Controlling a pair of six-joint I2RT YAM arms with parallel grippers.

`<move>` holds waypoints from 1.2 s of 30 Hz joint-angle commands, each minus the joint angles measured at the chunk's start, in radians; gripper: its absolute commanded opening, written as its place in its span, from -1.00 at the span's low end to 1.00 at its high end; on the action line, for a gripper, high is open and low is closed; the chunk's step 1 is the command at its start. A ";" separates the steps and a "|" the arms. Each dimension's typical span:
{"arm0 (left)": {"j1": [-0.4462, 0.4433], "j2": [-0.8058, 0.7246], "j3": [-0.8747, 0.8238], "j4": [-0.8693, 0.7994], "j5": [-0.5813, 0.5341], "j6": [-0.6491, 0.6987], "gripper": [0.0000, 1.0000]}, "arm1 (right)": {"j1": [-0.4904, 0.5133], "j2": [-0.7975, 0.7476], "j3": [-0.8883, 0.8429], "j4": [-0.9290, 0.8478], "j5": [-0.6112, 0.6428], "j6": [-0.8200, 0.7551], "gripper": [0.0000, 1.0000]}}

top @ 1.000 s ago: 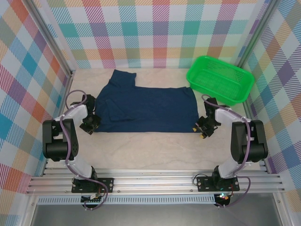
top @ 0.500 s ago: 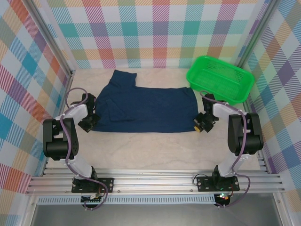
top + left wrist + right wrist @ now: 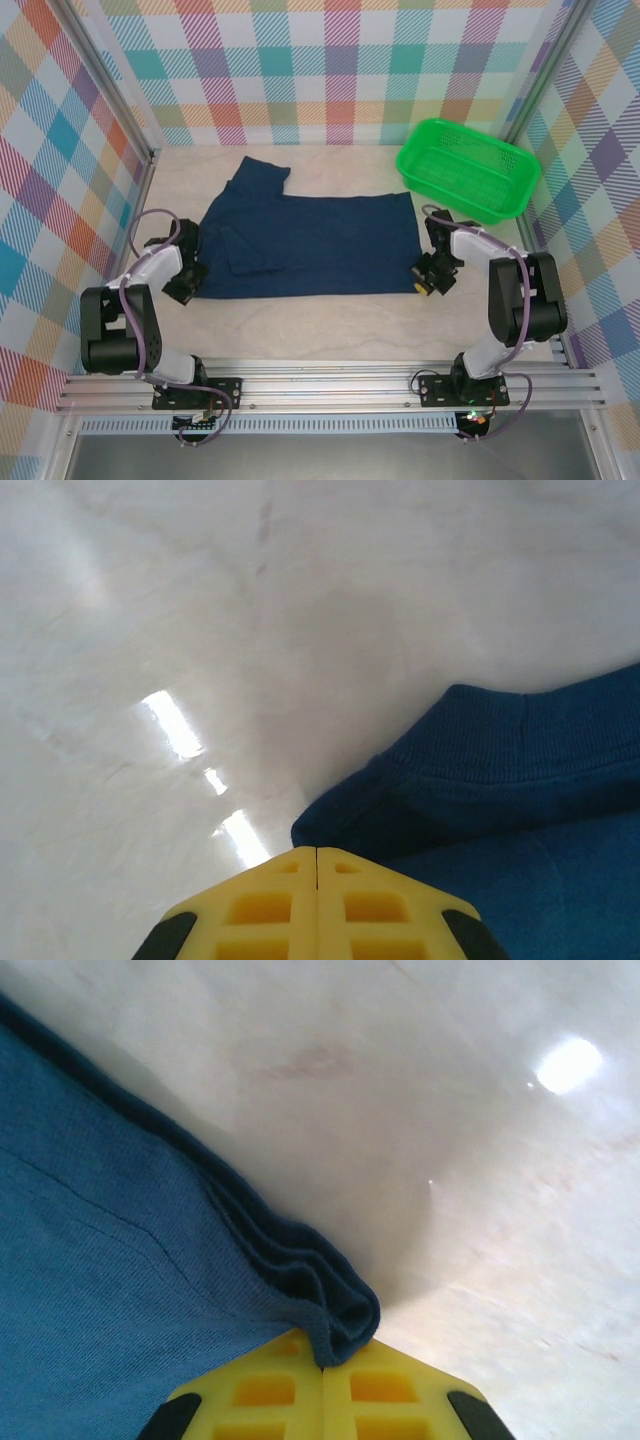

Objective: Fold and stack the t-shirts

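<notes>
Right wrist: t-shirt [image 3: 120, 1290] corner in jaws

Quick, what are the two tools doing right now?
Left tool: closed, pinching the t-shirt edge.
Right tool: closed, pinching the t-shirt's bunched corner.

Bright, even overhead light. Glare patches on the table [image 3: 120, 630]: centre left in left wrist view, upper right in right wrist view.

We see a pale, marble-veined table [image 3: 330, 325] with a glossy top that catches the lamp glints. On it lies a dark navy t-shirt [image 3: 310, 240], spread flat across the middle. A green plastic basket [image 3: 468, 168] sits at the far right, close by the shirt's far corner.
</notes>
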 commanded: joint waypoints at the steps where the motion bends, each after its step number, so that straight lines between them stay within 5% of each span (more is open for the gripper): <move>1: 0.007 -0.081 -0.053 -0.080 -0.004 -0.066 -1.00 | 0.016 -0.078 -0.053 -0.119 0.033 0.056 -1.00; 8: -0.065 -0.318 -0.171 -0.215 -0.066 -0.256 -1.00 | 0.026 -0.229 -0.183 -0.194 0.054 0.114 -1.00; 12: -0.064 -0.343 -0.209 -0.210 -0.059 -0.255 -1.00 | 0.026 -0.243 -0.231 -0.131 0.003 0.119 -0.99; 13: -0.064 -0.334 -0.208 -0.197 -0.048 -0.238 -1.00 | 0.026 -0.244 -0.230 -0.131 0.004 0.121 -0.86; 17: -0.075 -0.369 -0.136 -0.255 -0.073 -0.217 -0.29 | 0.026 -0.306 -0.189 -0.199 0.062 0.122 -0.15; 21: -0.165 -0.489 -0.028 -0.293 -0.167 -0.174 -0.08 | 0.026 -0.385 -0.147 -0.226 0.121 0.115 0.02; 27: -0.236 -0.444 -0.133 0.022 0.273 -0.074 -0.39 | 0.035 -0.433 -0.144 0.009 0.004 -0.049 -0.08; 33: -0.289 -0.352 -0.194 0.104 0.351 -0.113 -0.30 | 0.094 -0.391 -0.129 0.306 -0.302 -0.202 0.04; 36: -0.289 -0.313 -0.193 0.107 0.353 -0.107 -0.30 | 0.128 -0.367 -0.116 0.338 -0.344 -0.211 0.02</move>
